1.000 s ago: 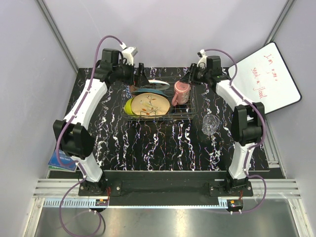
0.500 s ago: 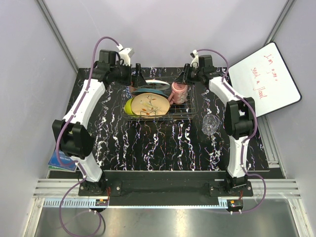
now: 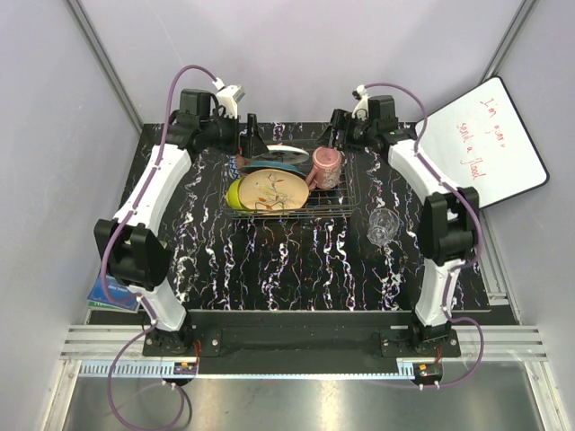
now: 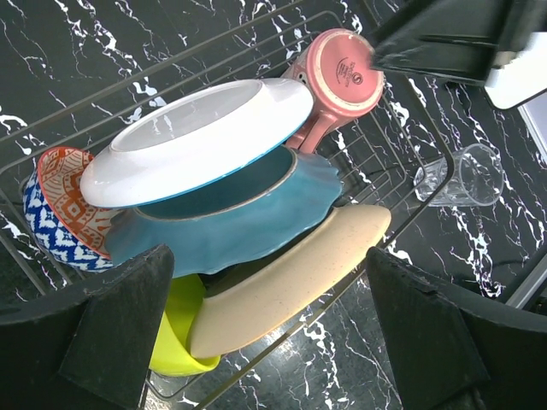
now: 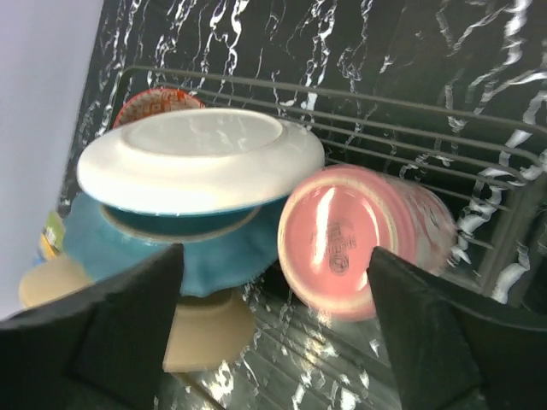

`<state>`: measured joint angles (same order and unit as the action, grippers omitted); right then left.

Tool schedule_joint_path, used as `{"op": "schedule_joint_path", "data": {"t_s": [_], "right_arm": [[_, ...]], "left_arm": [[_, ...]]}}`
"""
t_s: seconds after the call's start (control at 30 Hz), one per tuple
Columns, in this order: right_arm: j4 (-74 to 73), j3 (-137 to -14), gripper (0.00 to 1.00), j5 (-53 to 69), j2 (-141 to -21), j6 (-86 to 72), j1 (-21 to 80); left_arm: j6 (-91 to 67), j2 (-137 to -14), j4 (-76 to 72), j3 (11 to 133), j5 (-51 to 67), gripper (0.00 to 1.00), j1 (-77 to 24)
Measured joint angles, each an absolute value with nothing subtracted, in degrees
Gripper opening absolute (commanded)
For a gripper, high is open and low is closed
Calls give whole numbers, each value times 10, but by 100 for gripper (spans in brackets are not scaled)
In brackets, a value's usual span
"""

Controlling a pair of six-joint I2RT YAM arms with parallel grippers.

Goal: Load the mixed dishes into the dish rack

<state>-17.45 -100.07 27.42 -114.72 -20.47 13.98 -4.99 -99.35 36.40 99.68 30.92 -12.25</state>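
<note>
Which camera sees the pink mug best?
The right wrist view: the pink mug looks big and close, its bottom facing the camera. The left wrist view shows it smaller, at the top; the top view, tiny.

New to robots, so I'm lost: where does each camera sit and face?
Top external: above and behind, looking down on the black marbled table; both white arms show.
Left wrist: on the left arm, looking into the dark wire dish rack; open left gripper shows.
Right wrist: on the right arm, facing the pink mug bottom-on; open right gripper shows.
Both wrist views share the mug and a white plate.
</note>
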Motion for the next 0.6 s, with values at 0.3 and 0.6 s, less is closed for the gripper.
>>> {"op": "schedule_joint_path", "data": {"t_s": [0.3, 0.6], "right_arm": [[-217, -825, 100, 124, -831, -106, 185], [-456, -763, 77, -111, -769, -100, 276]], "left_arm": [[-44, -948, 366, 997, 309, 99, -121], [0, -878, 387, 964, 301, 99, -120]]}}
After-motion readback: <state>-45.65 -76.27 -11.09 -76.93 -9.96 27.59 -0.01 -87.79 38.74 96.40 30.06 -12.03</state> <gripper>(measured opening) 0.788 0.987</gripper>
